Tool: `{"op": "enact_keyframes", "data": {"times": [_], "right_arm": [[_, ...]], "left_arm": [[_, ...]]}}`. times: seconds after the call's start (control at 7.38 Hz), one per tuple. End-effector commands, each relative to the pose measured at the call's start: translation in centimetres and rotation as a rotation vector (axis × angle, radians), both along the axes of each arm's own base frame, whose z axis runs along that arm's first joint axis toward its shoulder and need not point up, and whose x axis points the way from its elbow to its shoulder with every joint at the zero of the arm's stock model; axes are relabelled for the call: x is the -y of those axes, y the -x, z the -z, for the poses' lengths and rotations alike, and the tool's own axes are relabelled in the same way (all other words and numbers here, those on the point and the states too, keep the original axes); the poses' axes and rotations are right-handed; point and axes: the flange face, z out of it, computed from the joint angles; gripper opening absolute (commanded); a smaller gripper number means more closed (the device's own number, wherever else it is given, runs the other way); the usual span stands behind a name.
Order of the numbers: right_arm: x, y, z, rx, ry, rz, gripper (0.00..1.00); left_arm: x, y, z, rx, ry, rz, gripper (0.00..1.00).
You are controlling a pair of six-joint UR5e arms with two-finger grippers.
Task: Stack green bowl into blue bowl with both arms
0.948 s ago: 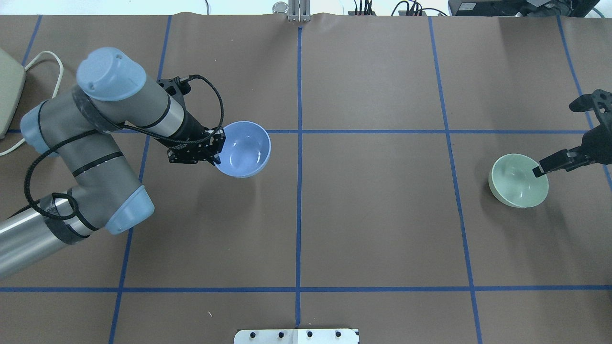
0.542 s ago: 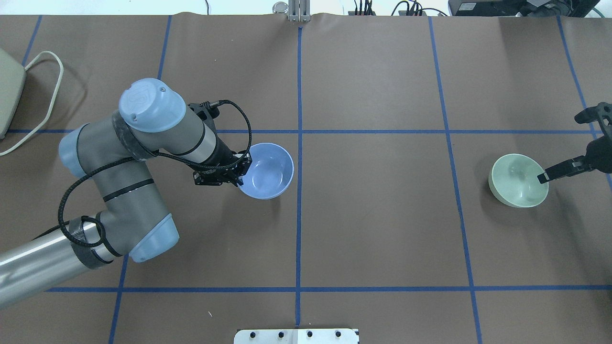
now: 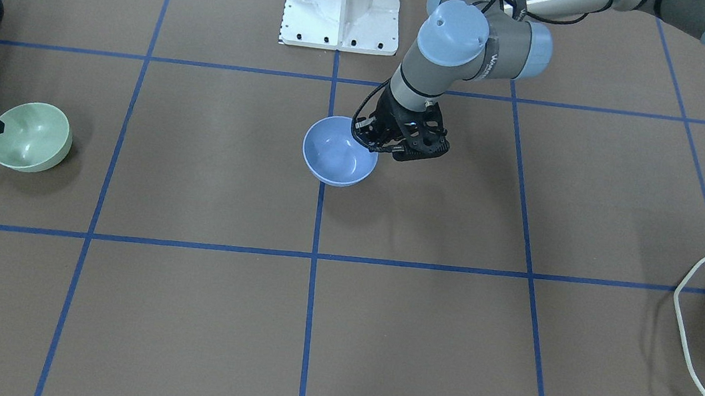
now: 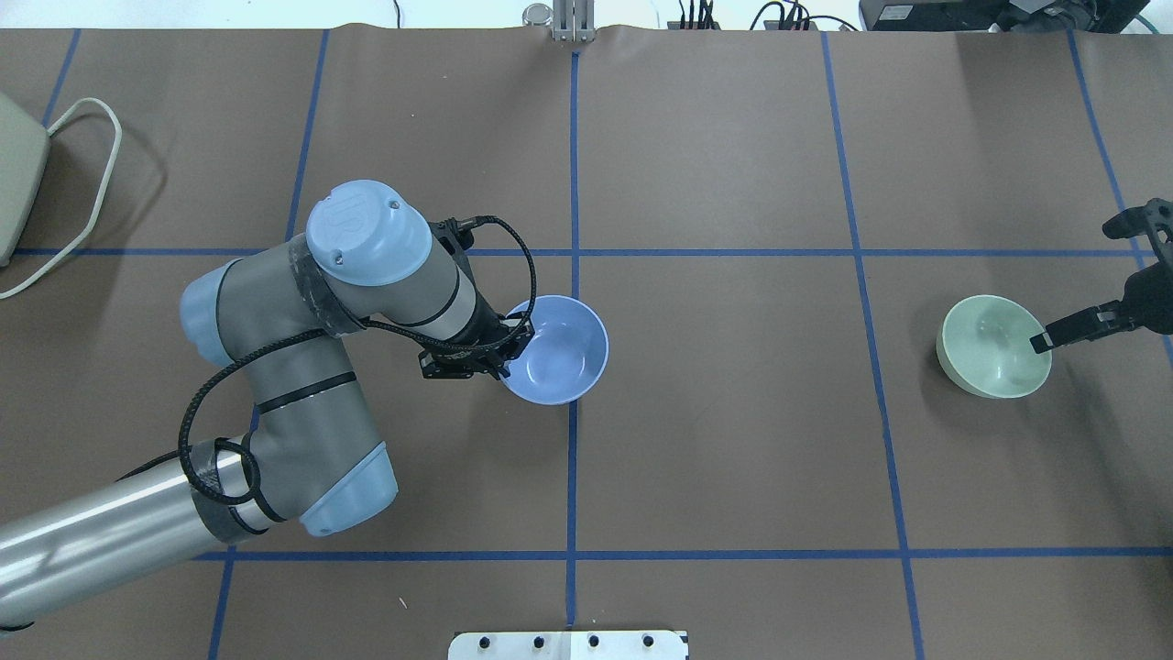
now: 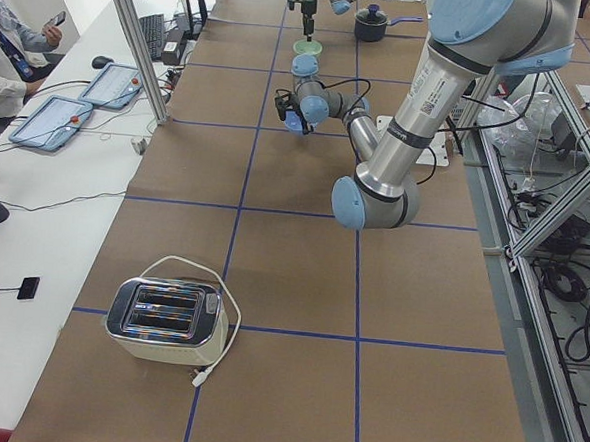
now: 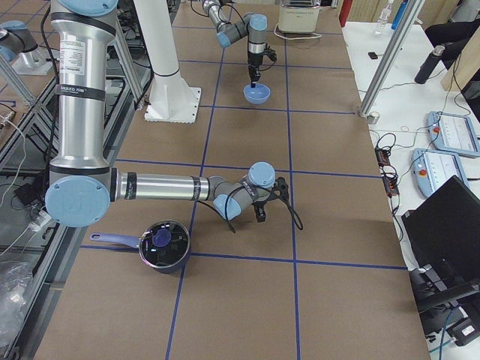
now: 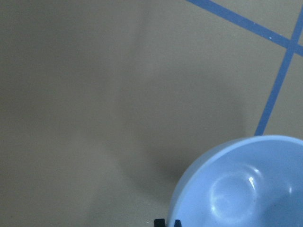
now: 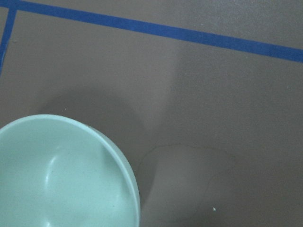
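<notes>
Brown-papered table [image 4: 733,431]: left gripper [image 4: 504,356] pinched blue bowl [image 4: 561,353] rim; right gripper [image 4: 1070,286] jaws spread, one fingertip [image 4: 1045,339] at green bowl [image 4: 985,353] rim.

We see L arm [image 4: 284,394] entering from lower left of overhead view, elbow bent, wrist joints folded so L gripper [image 4: 507,356] points nearly straight down. Its jaws are pinched on the rim of the blue bowl [image 4: 559,353]. In L wrist cam the two fingertips [image 7: 160,222] sit close together at the bottom edge. R arm [image 6: 161,187]: upper link upright, forearm low and approx level, wrist angled down. R gripper [image 4: 1040,342] is only partly in frame, but we can tell jaws are apart.
</notes>
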Motion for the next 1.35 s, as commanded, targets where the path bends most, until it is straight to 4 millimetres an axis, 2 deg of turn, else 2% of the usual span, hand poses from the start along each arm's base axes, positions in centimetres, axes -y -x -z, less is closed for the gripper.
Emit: {"op": "enact_keyframes", "data": {"times": [0.0,0.14,0.54,0.95,1.22], "right_arm": [[0.0,0.3,0.3,0.003,0.016,-0.009,0.98],[-0.1,0.6,0.4,0.005,0.019,-0.006,0.96],[-0.2,1.8,0.9,0.007,0.018,0.012,0.79],[0.1,2.2,1.4,0.013,0.012,0.015,0.53],[0.3,2.3,1.6,0.016,0.009,0.017,0.47]], "left_arm": [[0.2,-2.2,0.2,0.025,-0.007,0.005,0.01],[-0.3,-2.7,0.4,0.024,-0.012,-0.001,0.01],[-0.4,-3.4,0.2,0.029,-0.011,-0.008,0.01],[-0.4,-3.4,0.2,0.028,-0.013,-0.009,0.05],[-0.4,-3.4,0.3,0.027,-0.015,-0.01,0.05]]}}
